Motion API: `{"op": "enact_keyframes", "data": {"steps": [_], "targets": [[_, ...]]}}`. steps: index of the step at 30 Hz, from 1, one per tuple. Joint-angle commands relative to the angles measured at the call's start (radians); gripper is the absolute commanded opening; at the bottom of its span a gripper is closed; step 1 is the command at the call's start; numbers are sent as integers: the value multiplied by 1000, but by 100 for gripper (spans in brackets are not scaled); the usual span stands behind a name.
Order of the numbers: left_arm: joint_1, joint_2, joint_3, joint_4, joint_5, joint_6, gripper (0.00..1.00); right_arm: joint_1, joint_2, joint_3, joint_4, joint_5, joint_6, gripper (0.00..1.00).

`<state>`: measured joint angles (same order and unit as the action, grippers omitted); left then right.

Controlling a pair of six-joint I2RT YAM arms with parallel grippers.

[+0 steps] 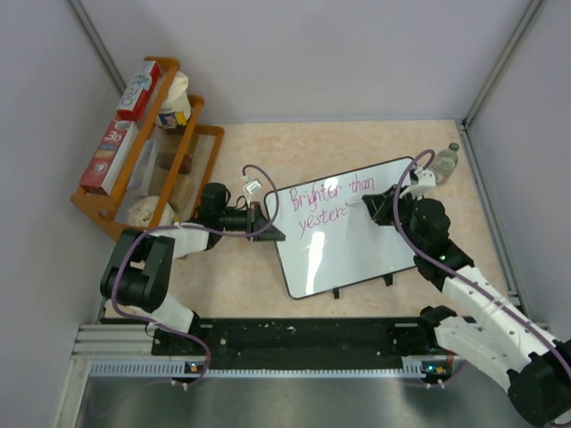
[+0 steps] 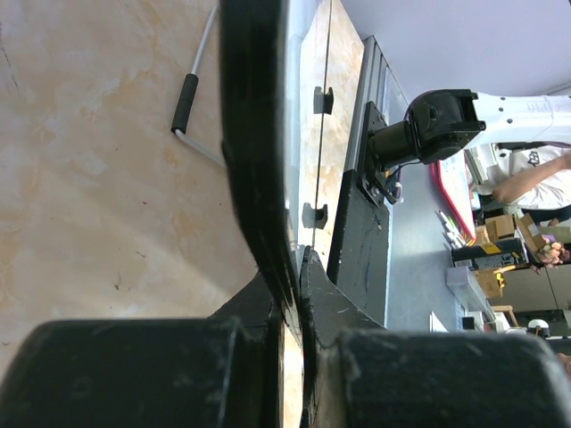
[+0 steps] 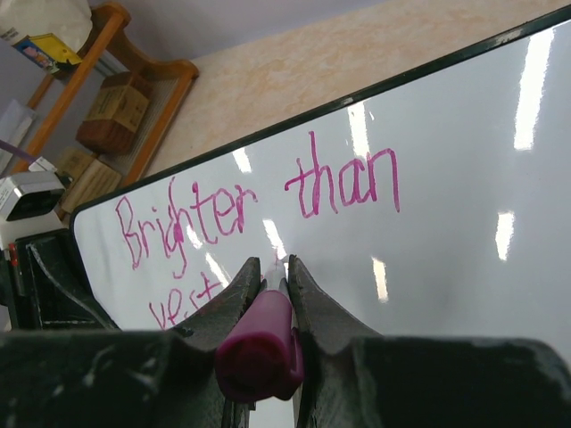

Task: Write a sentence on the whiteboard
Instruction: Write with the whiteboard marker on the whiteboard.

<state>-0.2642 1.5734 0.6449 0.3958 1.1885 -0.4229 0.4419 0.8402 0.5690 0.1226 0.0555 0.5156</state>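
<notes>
Top external view places the whiteboard [image 1: 357, 259] mid-worktop, turned at a slant, its small black feet on the near long edge. The sentence [image 1: 326, 203] runs in pink along its far part: "Brighter than", then "yester" below.

The left gripper [image 1: 263, 217] is clamped on the board's left edge. The left wrist view shows that thin black frame edge-on between the closed fingers.

The right gripper [image 1: 366, 207] is closed around a magenta marker [image 3: 260, 343]. The right wrist view shows the marker, its tip at the board beside the second line, where the fingers cover all but "yest".

A clear plastic bottle [image 1: 443, 162] stands by the board's far right corner. A wooden rack [image 1: 116, 209] of boxes and packets sits at the left of the worktop [image 1: 232, 285]; their labels are too small to read.
</notes>
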Motion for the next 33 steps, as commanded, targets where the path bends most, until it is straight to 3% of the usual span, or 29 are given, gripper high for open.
{"op": "enact_keyframes", "data": {"steps": [1,33], "targets": [[-27,13,-31,-5,-87,197,0,-11,-32,-21,-15,-13,-12,0],[-27,16,-31,-5,-89,197,0,-12,-116,-31,-86,-20,-20,0]]}}
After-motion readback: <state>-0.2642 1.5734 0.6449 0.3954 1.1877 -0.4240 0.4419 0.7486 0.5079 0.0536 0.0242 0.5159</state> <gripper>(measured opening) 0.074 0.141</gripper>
